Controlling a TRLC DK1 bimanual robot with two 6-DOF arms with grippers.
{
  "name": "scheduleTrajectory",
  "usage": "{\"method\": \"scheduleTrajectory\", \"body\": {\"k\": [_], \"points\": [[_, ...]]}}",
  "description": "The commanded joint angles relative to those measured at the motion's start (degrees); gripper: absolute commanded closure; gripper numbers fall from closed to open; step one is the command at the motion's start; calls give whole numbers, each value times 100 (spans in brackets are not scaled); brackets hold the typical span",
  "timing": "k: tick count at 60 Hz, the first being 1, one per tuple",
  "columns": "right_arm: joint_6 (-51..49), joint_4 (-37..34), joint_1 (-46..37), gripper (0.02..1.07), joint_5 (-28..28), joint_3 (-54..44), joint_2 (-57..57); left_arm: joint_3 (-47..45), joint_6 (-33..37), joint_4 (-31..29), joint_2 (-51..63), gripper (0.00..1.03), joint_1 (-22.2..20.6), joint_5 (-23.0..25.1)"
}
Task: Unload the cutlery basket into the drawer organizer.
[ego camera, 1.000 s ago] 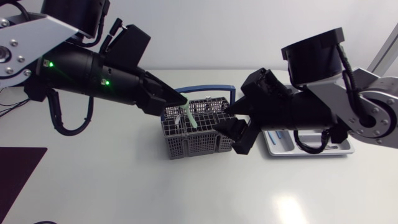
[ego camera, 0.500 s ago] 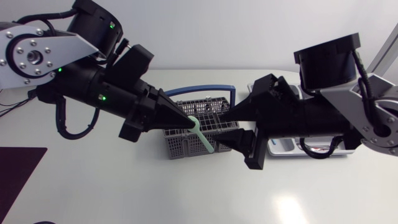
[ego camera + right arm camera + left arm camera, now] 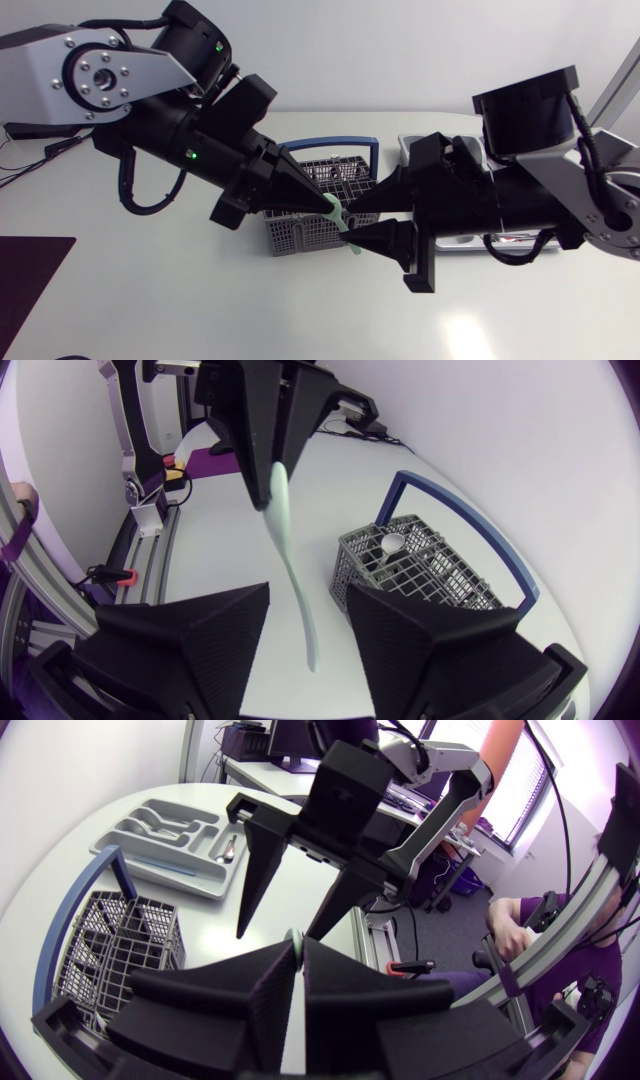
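**A:** What did the overhead camera show?

**B:** The left gripper (image 3: 328,205) had its fingers pinched on one end of a pale green utensil (image 3: 343,218), above the near right corner of the grey cutlery basket (image 3: 300,238). The right gripper (image 3: 354,226) faced it with its fingers spread apart. The utensil's free end hung between them.

**A:** And the left wrist camera?

**B:** Its own two fingers met on a thin green sliver. Just ahead, the right gripper's two pointed fingers stood wide apart. The basket, with its blue handle, sat off to one side. The drawer organizer (image 3: 160,855) lay beyond it on the table, with a spoon (image 3: 228,848) in one compartment.

**A:** The right wrist camera?

**B:** The utensil ran lengthwise down the gap between that gripper's parted fingers, and I saw neither finger touching it. The left gripper clamped its far end. The basket stood beside the right gripper, with a piece of cutlery inside.
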Motion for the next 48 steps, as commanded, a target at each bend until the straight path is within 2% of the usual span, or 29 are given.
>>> {"method": "scheduleTrajectory", "body": {"k": [1, 7, 18, 22, 41, 44, 48], "points": [[-121, -87, 92, 67, -64, -83, -71, 180, 135, -88, 127, 83, -15, 122], [-148, -95, 154, 78, -73, -74, -88, 189, 135, -97, 153, 83, -15, 122], [-139, -104, 277, 89, -73, -74, -44, 180, 144, -97, 171, 83, -15, 122], [-139, -113, 277, 98, -64, -65, -18, 180, 153, -97, 171, 83, -15, 122], [-68, -69, 294, 101, 15, -109, 44, 153, 144, -97, 171, 82, 29, 139], [-68, -87, 303, 101, 42, -118, 26, 171, 135, -88, 171, 73, 46, 139], [-77, -122, 312, 101, 68, -127, -9, 197, 100, -88, 171, 55, 64, 139]]}}
